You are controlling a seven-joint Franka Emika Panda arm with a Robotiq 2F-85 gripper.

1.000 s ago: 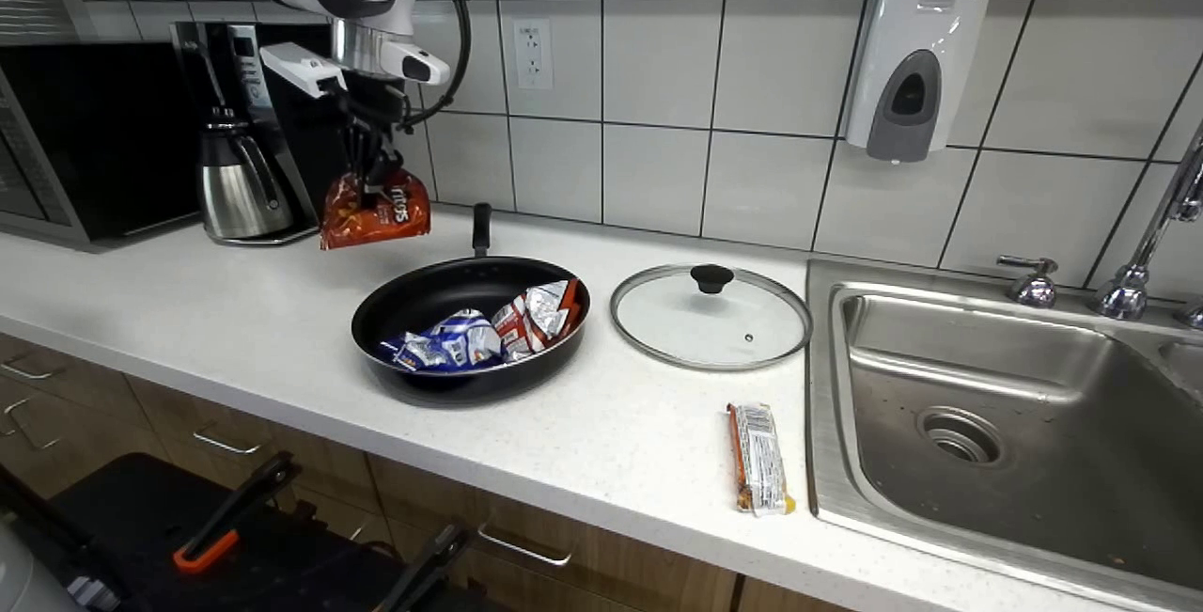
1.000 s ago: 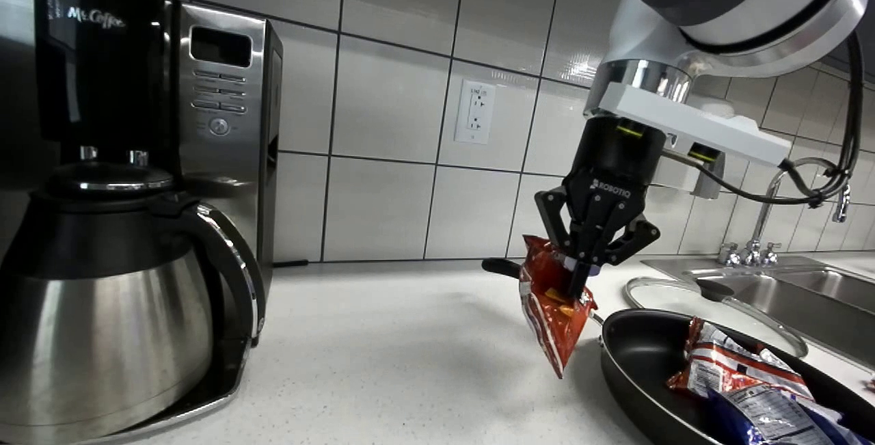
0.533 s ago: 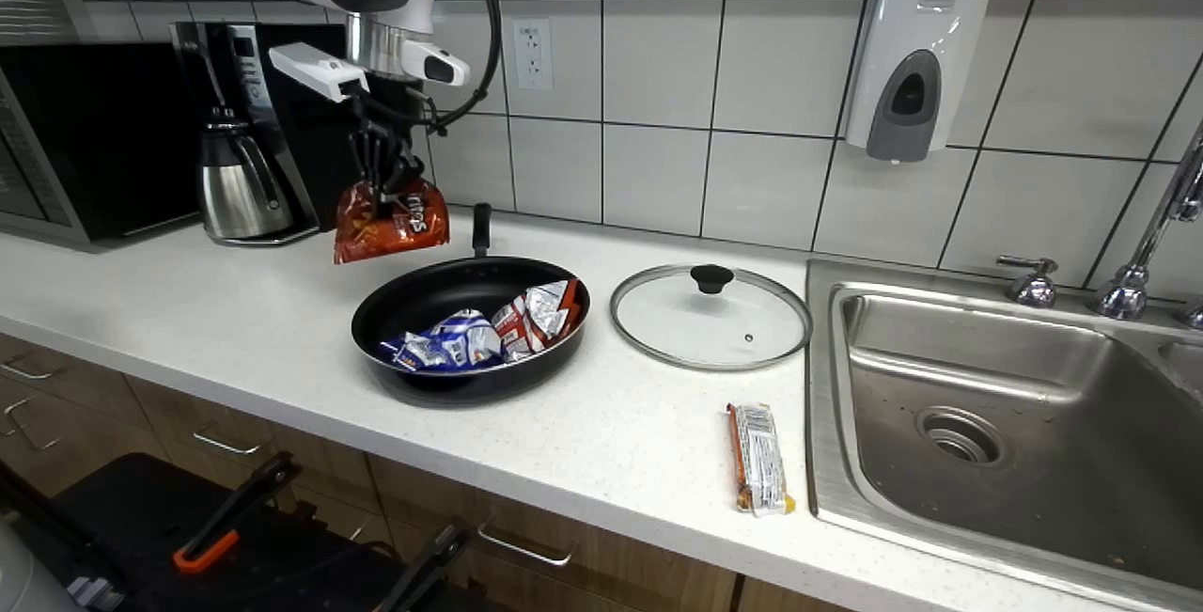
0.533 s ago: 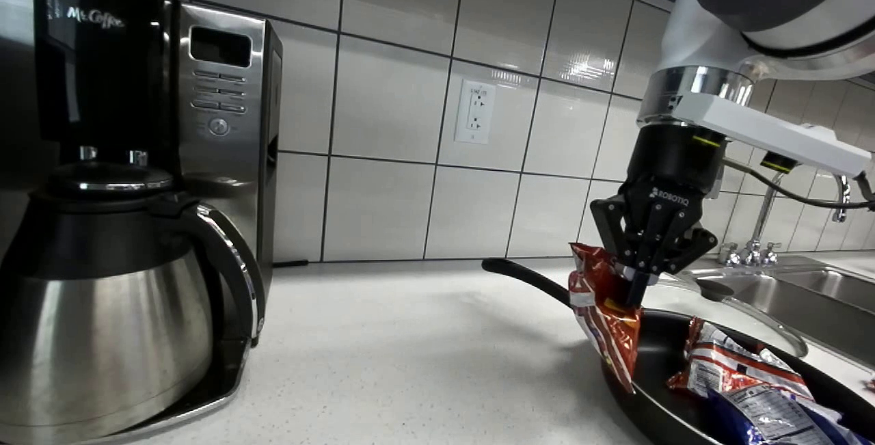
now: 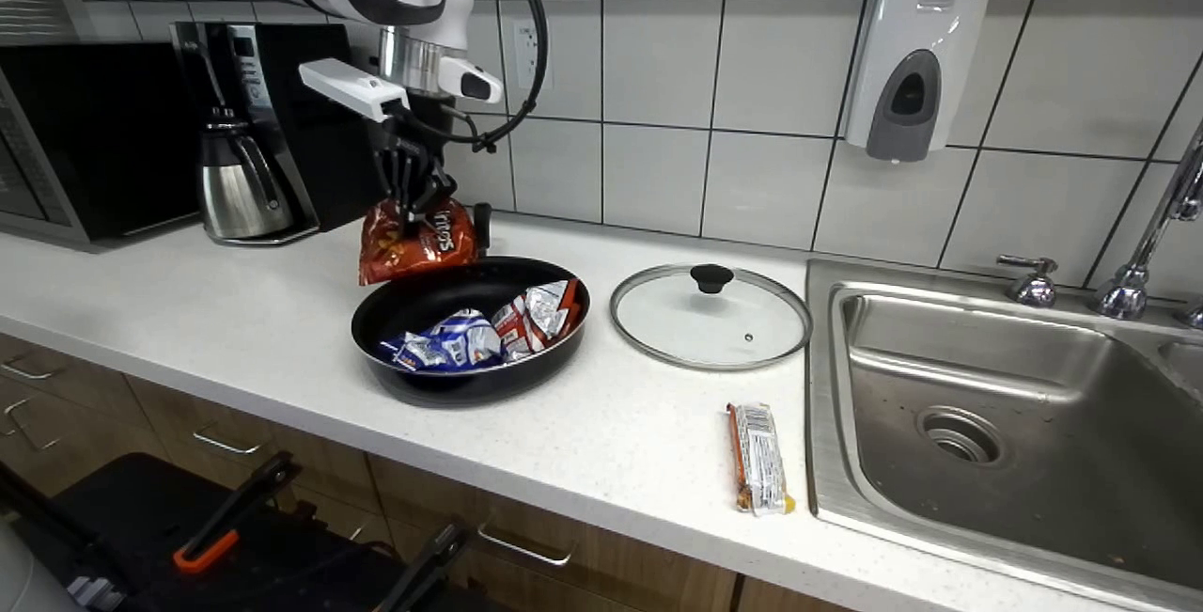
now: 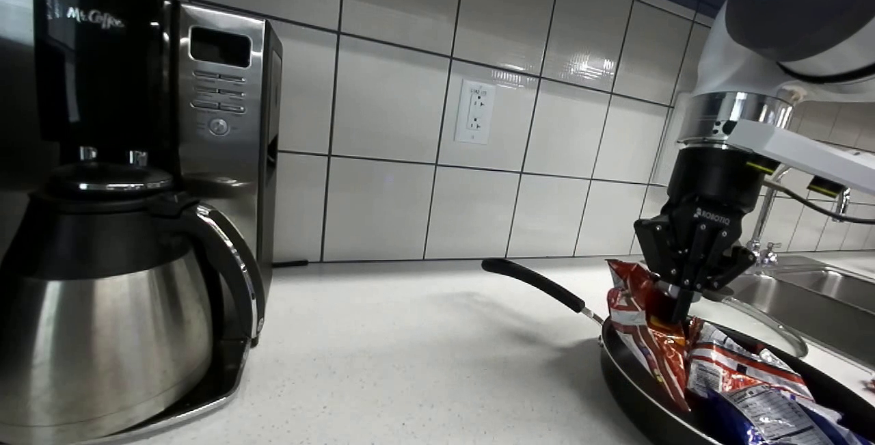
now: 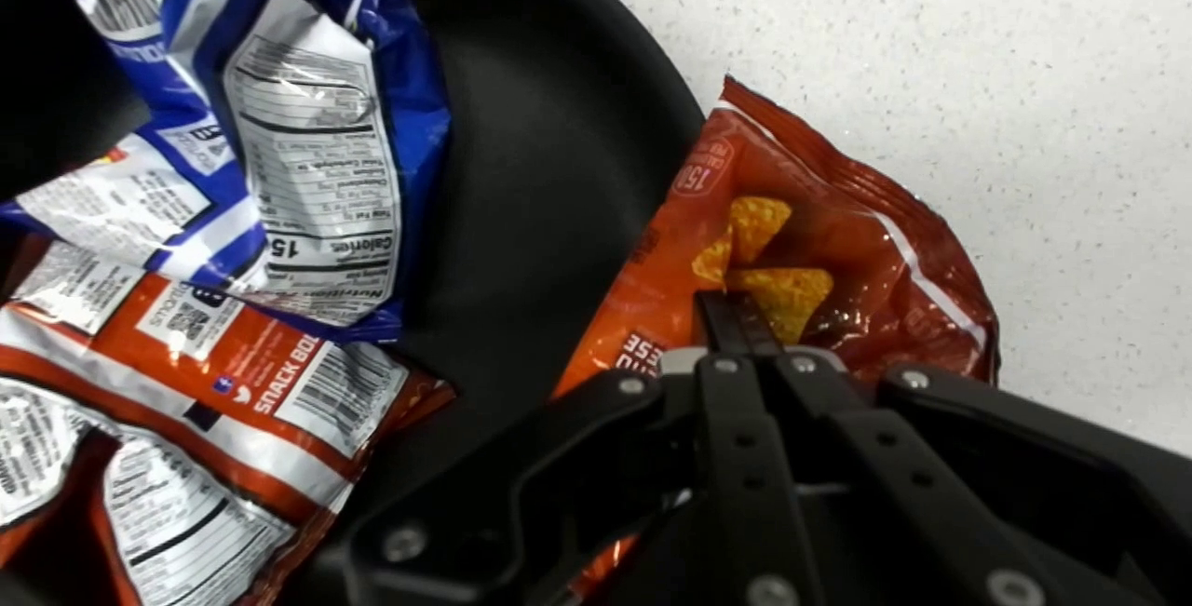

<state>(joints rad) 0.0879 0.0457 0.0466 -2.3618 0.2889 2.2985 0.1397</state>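
My gripper (image 7: 738,313) is shut on a red chip bag (image 7: 885,262), its fingers pinching the wrapper in its upper part. Orange chips print shows beside the fingertips. In both exterior views the bag (image 5: 437,245) hangs tilted at the rim of a black frying pan (image 5: 404,306), overlapping its handle side. Whether it touches the rim I cannot tell. Inside the pan lie a crumpled blue bag (image 7: 317,141) and a red-and-white bag (image 7: 270,401), side by side. In an exterior view the held bag's lower corner (image 6: 673,390) reaches over the pan's inside.
The pan's black handle (image 6: 533,281) points toward the tiled wall. A glass lid (image 5: 695,330) lies beside the pan, with a wrapped bar (image 5: 759,457) nearer the counter's front edge. A steel sink (image 5: 827,424) is farther along. The coffee maker (image 6: 102,76) and its carafe stand opposite.
In both exterior views the gripper has moved right and down with the red bag, from beside the pan to over its rim. The grip has stayed shut; the bags in the pan have not moved.
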